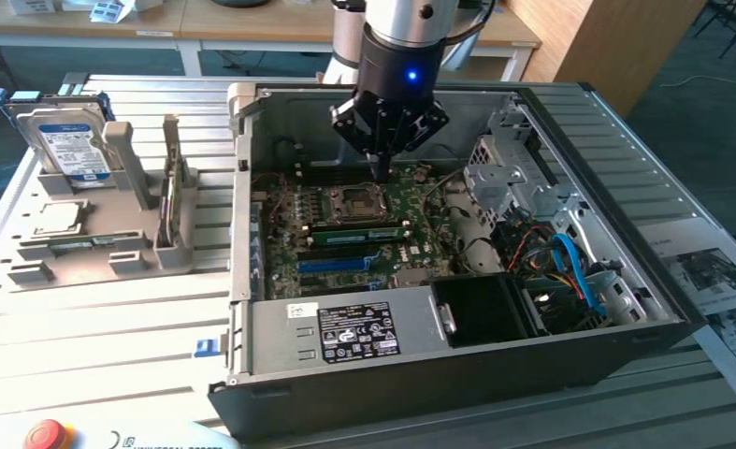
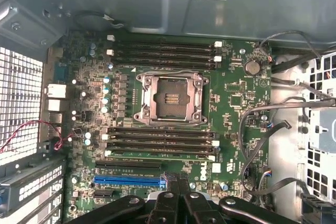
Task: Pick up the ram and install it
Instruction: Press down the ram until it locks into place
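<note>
Exterior view, L to R. A grey fixture [image 1: 93, 234] on the table holds a hard drive [image 1: 71, 140] upright, with a loose CPU chip [image 1: 56, 220] at 6 o'clock from it.

Mid-frame is the open PC case [image 1: 249, 234] w/ the green motherboard [image 1: 437, 201] inside. My claw [image 1: 381, 173] hangs over the board, fingers pressed together and pinching nothing, its tip just at 1 o'clock from the CPU socket [image 1: 349, 201].

The ram [image 1: 359, 234] lies along the slot row at 6 o'clock from the socket, just beside it and apart from my claw. I can't tell if it's fully seated. The blue slot [image 1: 340, 264] is at 6 o'clock from the ram, and the PSU [image 1: 342, 332] sits beyond that.

At 3 o'clock are the drive cage [image 1: 517, 168] and blue cables [image 1: 573, 267].

Wrist view: claw [image 2: 176, 190], socket [image 2: 169, 98], ram [image 2: 160, 157], blue slot [image 2: 128, 180].
</note>
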### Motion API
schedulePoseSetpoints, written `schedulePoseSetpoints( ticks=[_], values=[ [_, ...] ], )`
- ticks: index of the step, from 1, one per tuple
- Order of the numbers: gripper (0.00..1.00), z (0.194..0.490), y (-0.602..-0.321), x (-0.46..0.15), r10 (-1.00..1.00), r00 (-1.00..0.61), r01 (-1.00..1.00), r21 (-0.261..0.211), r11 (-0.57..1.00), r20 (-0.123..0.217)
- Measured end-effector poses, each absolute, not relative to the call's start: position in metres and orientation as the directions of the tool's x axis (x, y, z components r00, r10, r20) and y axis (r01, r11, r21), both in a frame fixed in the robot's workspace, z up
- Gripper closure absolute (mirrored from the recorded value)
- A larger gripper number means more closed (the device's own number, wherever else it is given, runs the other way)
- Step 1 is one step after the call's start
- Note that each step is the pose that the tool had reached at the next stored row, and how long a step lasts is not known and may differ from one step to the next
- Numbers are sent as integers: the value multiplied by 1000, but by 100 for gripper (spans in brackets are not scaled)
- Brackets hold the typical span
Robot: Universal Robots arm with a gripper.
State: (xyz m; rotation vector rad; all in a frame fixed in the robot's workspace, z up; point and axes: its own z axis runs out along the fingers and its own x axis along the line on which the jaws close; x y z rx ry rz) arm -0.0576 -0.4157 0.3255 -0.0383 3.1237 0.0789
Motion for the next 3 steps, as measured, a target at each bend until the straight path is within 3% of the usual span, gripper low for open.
schedulePoseSetpoints(
  ticks=[3],
  values=[
    [89,326,-416,-58,-24,-1000,-25,50,998,-17]
  ],
)
